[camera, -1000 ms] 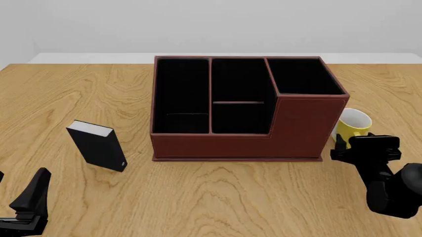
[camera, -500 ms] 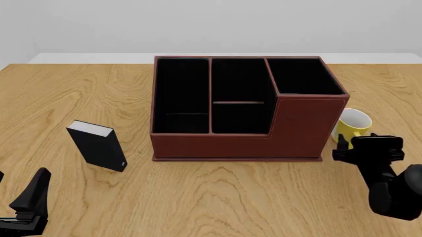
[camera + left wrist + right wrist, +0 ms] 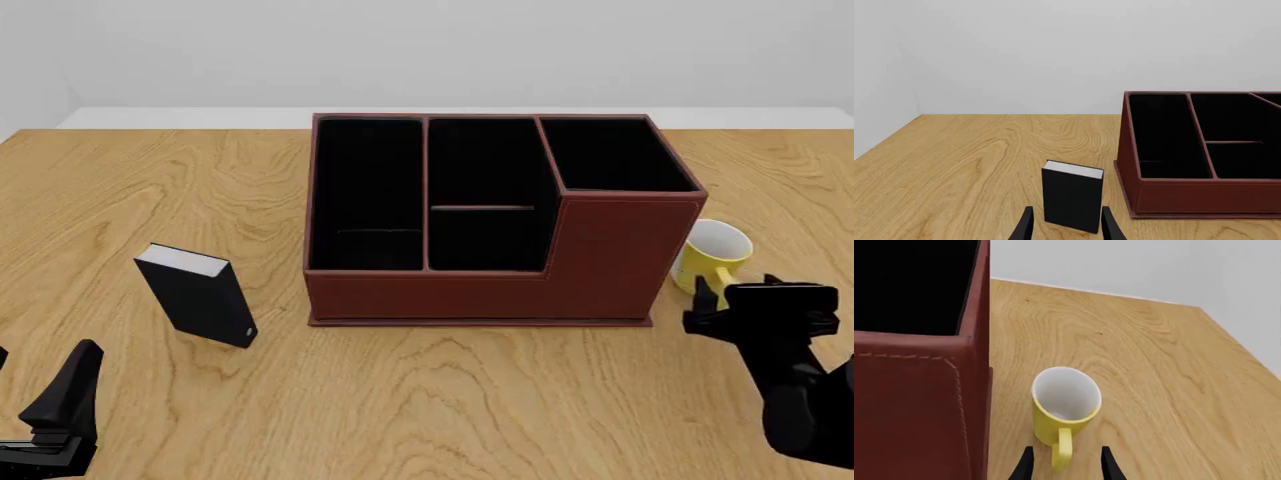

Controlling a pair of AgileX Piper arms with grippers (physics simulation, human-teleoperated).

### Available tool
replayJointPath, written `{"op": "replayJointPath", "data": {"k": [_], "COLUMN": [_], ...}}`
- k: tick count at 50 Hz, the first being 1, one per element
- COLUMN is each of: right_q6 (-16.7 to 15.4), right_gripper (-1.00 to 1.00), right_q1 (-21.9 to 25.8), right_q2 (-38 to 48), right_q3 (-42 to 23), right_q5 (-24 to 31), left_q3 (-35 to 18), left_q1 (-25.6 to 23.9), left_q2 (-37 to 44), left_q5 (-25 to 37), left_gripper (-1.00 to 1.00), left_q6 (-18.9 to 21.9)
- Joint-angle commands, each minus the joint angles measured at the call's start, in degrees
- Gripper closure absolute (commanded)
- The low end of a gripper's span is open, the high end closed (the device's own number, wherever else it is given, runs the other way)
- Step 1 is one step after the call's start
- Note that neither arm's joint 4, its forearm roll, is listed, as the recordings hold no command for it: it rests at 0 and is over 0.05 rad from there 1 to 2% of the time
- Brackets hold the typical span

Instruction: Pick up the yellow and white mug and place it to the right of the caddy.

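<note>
Mug [image 3: 1066, 407] stands upright on the table [image 3: 441, 400] just right of the caddy [image 3: 494, 215]. Right gripper [image 3: 1063, 465] has jaws apart and empty around the yellow handle [image 3: 1063, 450]; it should close on the handle before lifting. Left gripper [image 3: 1065, 227] waits with jaws apart, empty.

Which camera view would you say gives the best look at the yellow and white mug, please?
The right wrist view: the yellow and white mug appears whole, its open mouth, white inside and yellow handle clear beside the caddy. The front view shows it small, partly hidden by the caddy and the right gripper. The left wrist view misses it.
</note>
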Motion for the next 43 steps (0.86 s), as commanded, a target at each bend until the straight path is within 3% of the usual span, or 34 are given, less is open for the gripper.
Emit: {"op": "replayJointPath", "data": {"k": [1, 31, 43], "right_q6": [0.1, -1.7, -2.0], "right_gripper": [-1.0, -1.0, -1.0], "right_q1": [0.4, 1.6, 1.3], "right_q2": [-4.7, -23.8, -26.7], "right_q3": [4.2, 17.8, 18.8], "right_q5": [0.0, 0.0, 0.0], "left_q3": [0.0, 0.0, 0.0], "left_q1": [0.0, 0.0, 0.0], "left_q2": [0.0, 0.0, 0.0], "left_q5": [0.0, 0.0, 0.0], "left_gripper": [-1.0, -1.0, -1.0], "left_q6": [0.0, 0.0, 0.0]}}
